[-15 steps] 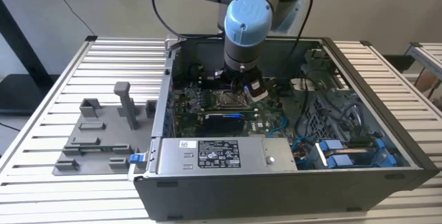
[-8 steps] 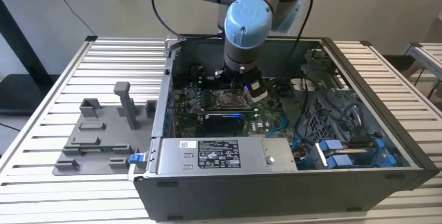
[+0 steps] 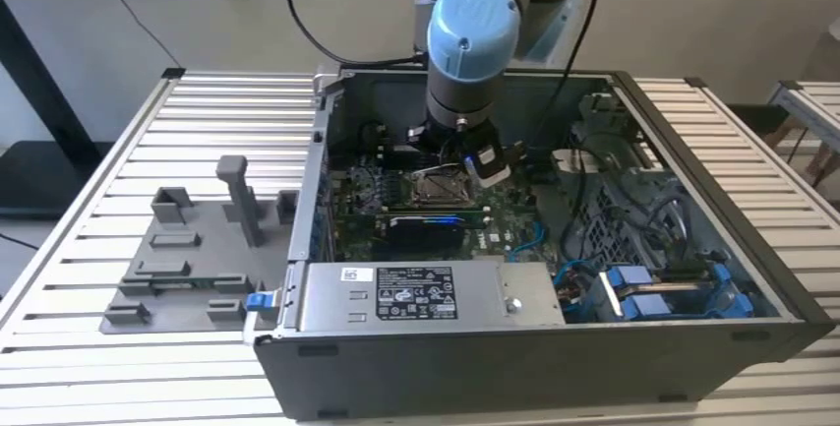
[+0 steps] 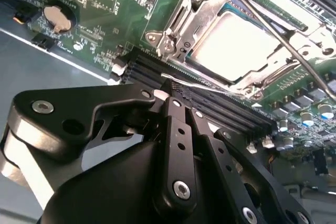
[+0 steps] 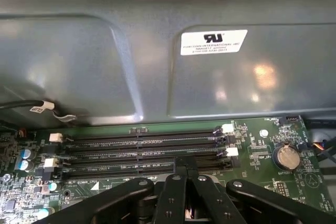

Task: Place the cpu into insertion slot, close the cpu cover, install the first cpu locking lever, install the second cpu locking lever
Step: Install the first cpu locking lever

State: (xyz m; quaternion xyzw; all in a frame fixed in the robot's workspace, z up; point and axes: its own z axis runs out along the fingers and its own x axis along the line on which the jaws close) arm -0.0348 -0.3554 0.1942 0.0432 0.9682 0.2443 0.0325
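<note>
In the second wrist view the cpu (image 4: 236, 43) lies flat in the insertion slot (image 4: 173, 40), its silver top showing through the window of the cpu cover (image 4: 202, 1), which lies down over it. One thin wire locking lever (image 4: 286, 38) crosses slantwise above the cover. Another (image 4: 210, 86) runs along the socket's edge beside the memory slots. My gripper (image 4: 167, 90) is shut, its tips close to that second lever; whether they touch it is hidden. In the exterior view the gripper (image 3: 455, 157) hangs just above the socket (image 3: 434, 187).
The open computer case (image 3: 709, 347) rests on a slatted table, with a power supply (image 3: 407, 293) at its front and blue cables at the exterior view's right. A grey fixture (image 3: 197, 249) sits outside on the exterior view's left. Memory slots (image 5: 142, 150) and a coin battery (image 5: 286, 157) lie near the fingers.
</note>
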